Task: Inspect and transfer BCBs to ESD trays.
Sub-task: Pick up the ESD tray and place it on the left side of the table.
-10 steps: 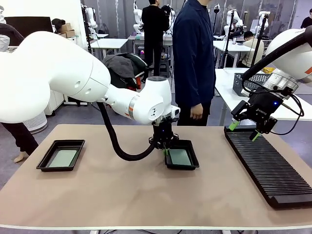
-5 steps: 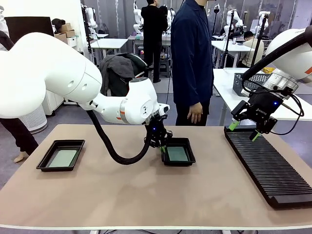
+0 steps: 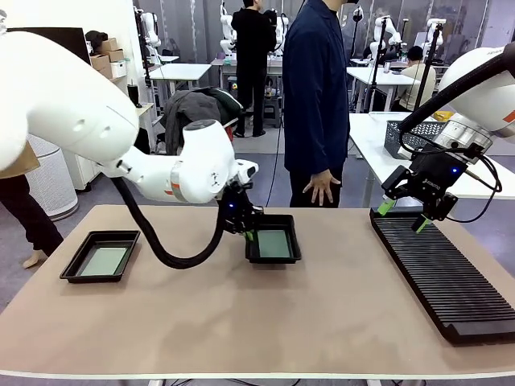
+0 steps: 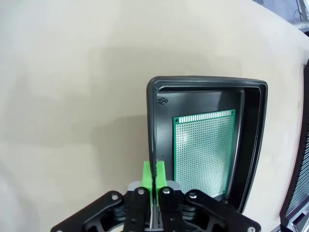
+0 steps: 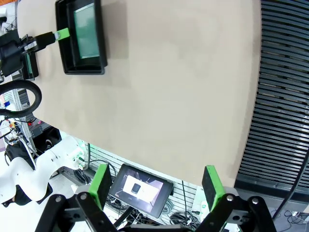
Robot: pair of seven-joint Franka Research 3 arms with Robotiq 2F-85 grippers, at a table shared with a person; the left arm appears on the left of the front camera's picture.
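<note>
Left pincer (image 4: 154,175) clenched on tray (image 4: 251,125) rim edge — right pincer (image 3: 400,215) released, bare tabletop (image 3: 241,322) between.

Two trays: one tray on the table (image 3: 241,322) at far left with a board (image 3: 103,260) lying in it, the other tray (image 3: 273,245) held just above the table near the middle, toward the far edge, also with a board (image 3: 273,244) flat inside. Left gripper (image 3: 245,233) sits on the middle tray's left rim, jaws pinched on that wall. Slotted rack (image 3: 438,273) runs along the table's right side, front to back. Right gripper (image 3: 400,215) hangs above the rack's far end, jaws apart. A person (image 3: 318,96) stands behind the table, just right of the middle tray.
</note>
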